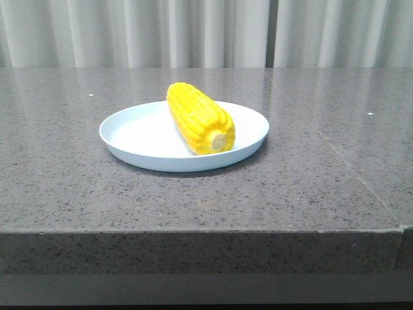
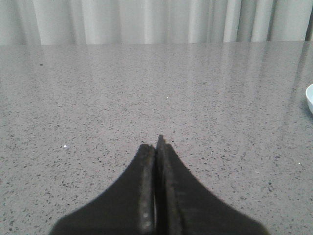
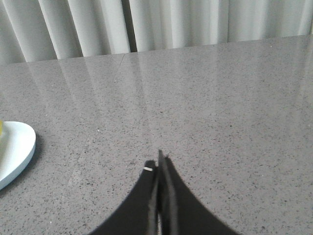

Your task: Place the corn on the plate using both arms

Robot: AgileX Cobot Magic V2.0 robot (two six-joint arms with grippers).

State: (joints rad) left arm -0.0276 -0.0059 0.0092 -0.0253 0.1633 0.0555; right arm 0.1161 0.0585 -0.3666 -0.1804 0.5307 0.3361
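Observation:
The yellow corn (image 1: 199, 117) lies on the pale blue-white plate (image 1: 135, 132) in the middle of the grey table, its pale stub end toward the front. Neither arm shows in the front view. My left gripper (image 2: 157, 144) is shut and empty above bare tabletop; a sliver of the plate (image 2: 310, 98) shows at that view's edge. My right gripper (image 3: 159, 161) is shut and empty above bare tabletop; the plate's rim (image 3: 17, 147) shows at that view's edge, with a speck of the corn (image 3: 1, 128) on it. Both grippers are well apart from the plate.
The grey speckled stone table (image 1: 77, 187) has its front edge near the bottom of the front view and a seam (image 1: 348, 171) running along its right part. Pale curtains (image 1: 206, 32) hang behind the table.

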